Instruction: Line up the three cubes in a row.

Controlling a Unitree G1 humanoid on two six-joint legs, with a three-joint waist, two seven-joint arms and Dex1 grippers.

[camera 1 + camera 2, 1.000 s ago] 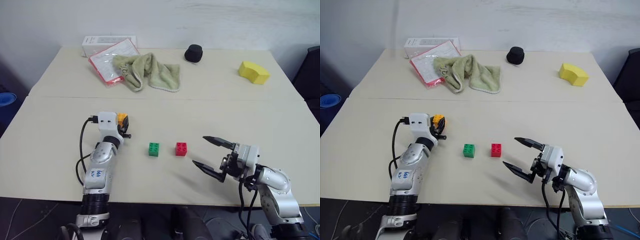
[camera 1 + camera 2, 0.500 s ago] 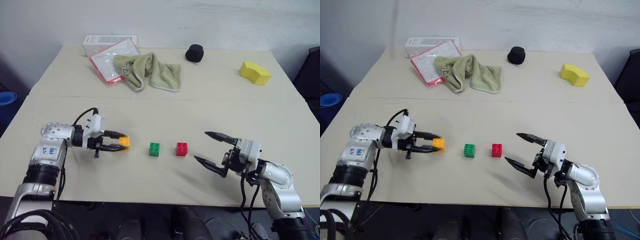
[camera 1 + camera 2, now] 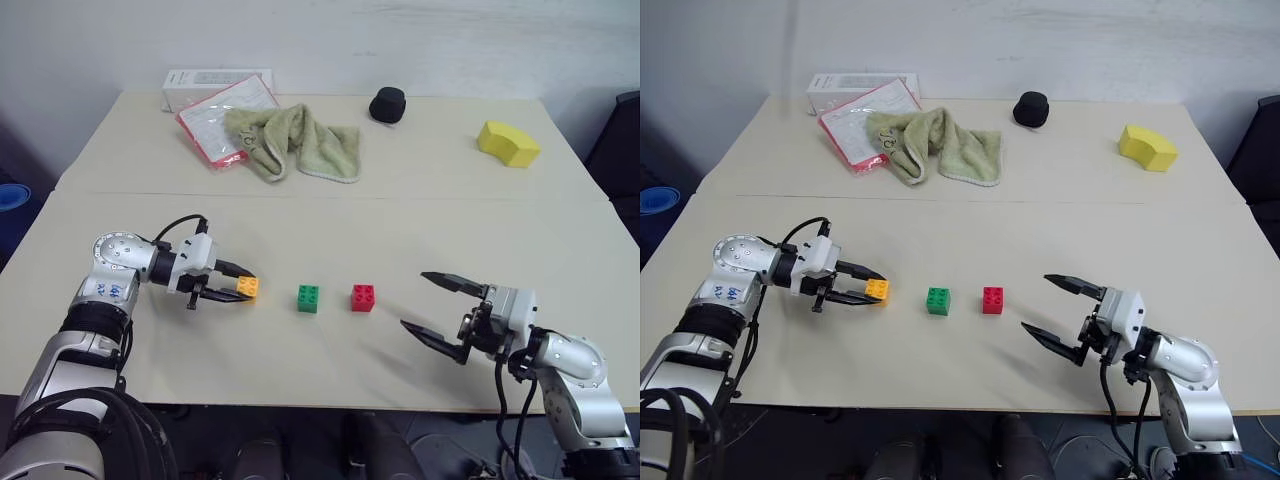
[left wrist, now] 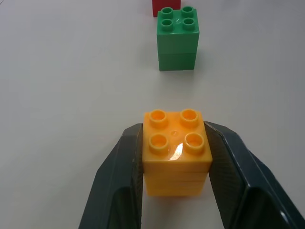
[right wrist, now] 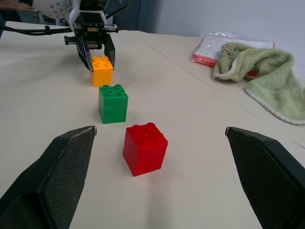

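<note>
The left arm, which a second ago reached straight forward with its wrist turned down over the orange cube (image 3: 247,287), now swings in from the robot's left side and lies nearly level across the tabletop (image 3: 320,230), its left tool (image 3: 241,286) pointing toward the robot's right. The orange cube (clamped between the black fingers (image 4: 119,181) throughout) now sits lower, at the tabletop, in line with the green cube (image 3: 308,298) and red cube (image 3: 363,297), just left of the green one.
</note>
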